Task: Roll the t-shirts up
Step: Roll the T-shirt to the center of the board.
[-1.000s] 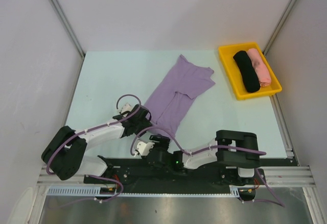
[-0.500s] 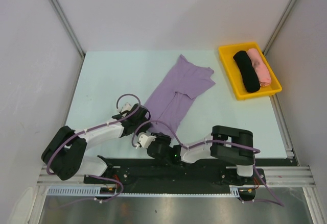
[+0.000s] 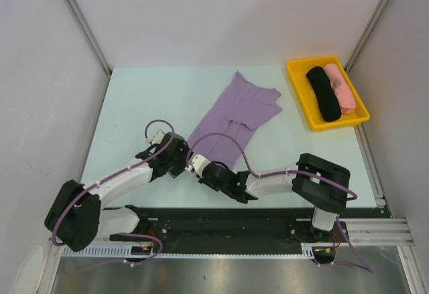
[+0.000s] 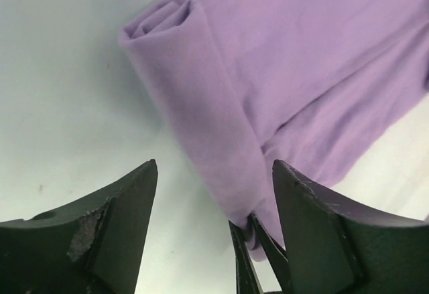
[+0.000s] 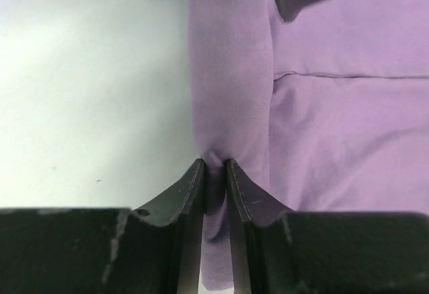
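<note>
Lavender cotton t-shirt [image 3: 234, 113] lies spread on the pale green table [image 3: 134, 100], left of the yellow plastic tray [image 3: 295, 73] and well apart from it. Its end farthest from the tray is curled into a small roll. I see my right gripper [image 5: 214, 163] pinched tight on that rolled fold. My left gripper [image 4: 214, 170] stands wide open, jaws astride the roll, gripping nothing.

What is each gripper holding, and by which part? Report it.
The right gripper pinches the lavender t-shirt by its rolled near end. The left gripper stands open astride that roll, holding nothing.
</note>
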{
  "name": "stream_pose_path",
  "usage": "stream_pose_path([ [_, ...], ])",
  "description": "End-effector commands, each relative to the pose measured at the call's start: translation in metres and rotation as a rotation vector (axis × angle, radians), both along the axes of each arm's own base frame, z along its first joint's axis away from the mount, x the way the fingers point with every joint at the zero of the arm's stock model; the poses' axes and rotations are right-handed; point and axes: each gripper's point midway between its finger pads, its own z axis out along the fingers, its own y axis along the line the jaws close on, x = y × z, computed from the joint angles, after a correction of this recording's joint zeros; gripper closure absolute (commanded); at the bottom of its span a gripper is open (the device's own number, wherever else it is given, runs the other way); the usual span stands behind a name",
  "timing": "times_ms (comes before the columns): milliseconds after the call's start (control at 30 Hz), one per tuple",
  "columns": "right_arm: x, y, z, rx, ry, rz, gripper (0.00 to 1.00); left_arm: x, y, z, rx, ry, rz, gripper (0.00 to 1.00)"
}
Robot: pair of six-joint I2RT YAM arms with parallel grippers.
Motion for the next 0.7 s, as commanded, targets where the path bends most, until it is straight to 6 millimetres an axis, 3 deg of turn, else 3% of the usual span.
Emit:
stream_pose_path([
  [0,-0.007,0.014,0.018,0.144,0.181,0.046,0.78,0.006,0.005,0.017,-0.008,-0.081,-0.015,0.24],
  [400,0.002,0.003,0.019,0.314,0.521,0.031,0.78,0.002,0.014,0.013,-0.019,-0.115,0.017,0.26],
  [667,0.015,-0.009,0.016,0.446,0.772,-0.035,0.78,0.020,0.010,0.015,-0.029,-0.172,0.029,0.28],
])
